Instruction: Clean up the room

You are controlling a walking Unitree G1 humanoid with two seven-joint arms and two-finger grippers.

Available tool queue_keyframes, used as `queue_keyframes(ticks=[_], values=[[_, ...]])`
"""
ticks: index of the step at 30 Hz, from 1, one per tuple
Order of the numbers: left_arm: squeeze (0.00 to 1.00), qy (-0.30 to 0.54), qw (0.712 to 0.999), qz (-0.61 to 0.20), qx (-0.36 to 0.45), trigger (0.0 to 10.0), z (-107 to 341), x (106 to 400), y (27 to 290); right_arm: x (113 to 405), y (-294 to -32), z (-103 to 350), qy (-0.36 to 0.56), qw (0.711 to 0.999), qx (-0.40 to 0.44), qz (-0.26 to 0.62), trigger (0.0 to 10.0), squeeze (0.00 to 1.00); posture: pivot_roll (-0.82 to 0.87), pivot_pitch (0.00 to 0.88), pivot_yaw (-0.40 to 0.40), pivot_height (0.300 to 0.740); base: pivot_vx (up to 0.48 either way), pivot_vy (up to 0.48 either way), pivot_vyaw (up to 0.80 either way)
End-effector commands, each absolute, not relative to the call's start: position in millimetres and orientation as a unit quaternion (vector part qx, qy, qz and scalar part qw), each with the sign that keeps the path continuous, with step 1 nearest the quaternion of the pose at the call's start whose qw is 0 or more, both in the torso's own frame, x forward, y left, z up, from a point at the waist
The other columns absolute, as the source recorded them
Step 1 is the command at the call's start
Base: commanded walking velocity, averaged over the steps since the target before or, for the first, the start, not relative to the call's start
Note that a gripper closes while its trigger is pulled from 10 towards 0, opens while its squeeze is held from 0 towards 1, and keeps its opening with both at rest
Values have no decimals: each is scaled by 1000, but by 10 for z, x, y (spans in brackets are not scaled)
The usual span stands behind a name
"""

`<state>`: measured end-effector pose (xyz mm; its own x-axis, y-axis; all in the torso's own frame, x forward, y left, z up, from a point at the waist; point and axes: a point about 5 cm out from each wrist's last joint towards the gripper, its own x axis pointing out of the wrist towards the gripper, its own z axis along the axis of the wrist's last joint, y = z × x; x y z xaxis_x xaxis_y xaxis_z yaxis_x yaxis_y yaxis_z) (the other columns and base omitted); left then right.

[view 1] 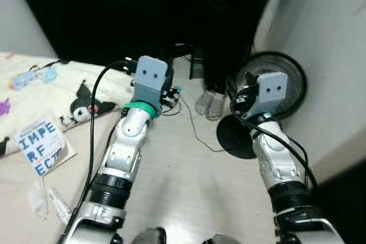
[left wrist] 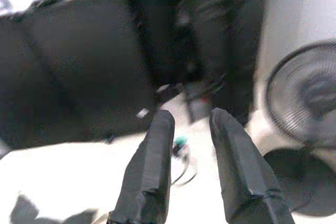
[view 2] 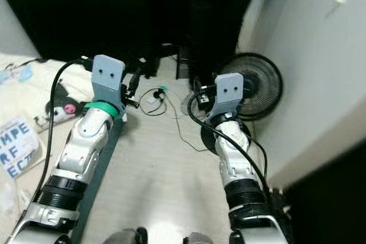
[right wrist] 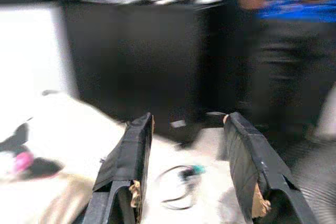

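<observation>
A thin dark cable (view 1: 174, 98) with a teal plug (right wrist: 196, 169) lies coiled on the pale floor just ahead of both arms. A black and white cartoon figure (view 1: 86, 107) with a pink spot is printed on the blanket at the edge of the bed (view 1: 23, 192) on my left. My left gripper (left wrist: 191, 114) is open with a narrow gap, held above the floor and pointing toward the cable. My right gripper (right wrist: 189, 116) is open wider, with nothing between its fingers, and also faces the cable (right wrist: 176, 184).
A person (view 1: 229, 27) in dark trousers stands close ahead, feet (view 1: 210, 104) beside the cable. A black floor fan (view 1: 294, 78) leans by the right wall. A printed card (view 1: 41, 144) and wrappers lie on the bed. Dark furniture (view 1: 103, 15) stands behind.
</observation>
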<state>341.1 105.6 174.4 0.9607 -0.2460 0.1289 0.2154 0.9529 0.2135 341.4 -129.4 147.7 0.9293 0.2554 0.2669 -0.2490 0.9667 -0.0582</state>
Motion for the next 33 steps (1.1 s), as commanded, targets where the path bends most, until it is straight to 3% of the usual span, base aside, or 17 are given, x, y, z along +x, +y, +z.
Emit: queue_keyframes(ticks=[1,12,33], values=[[0,-47,983,-139,111,10000,1559,3358,1039,3370,-1337,1330,-114,985,-21,127,10000,0,-26,0,67,740,0,0,781],[0,81,966,-157,186,10000,776,3140,1321,3109,-1516,648,7,990,-59,129,10000,0,-39,0,53,740,0,0,782],[0,66,968,-163,177,10000,798,3195,1232,3119,-1542,644,0,989,-63,135,10000,0,-48,0,44,740,0,0,782]])
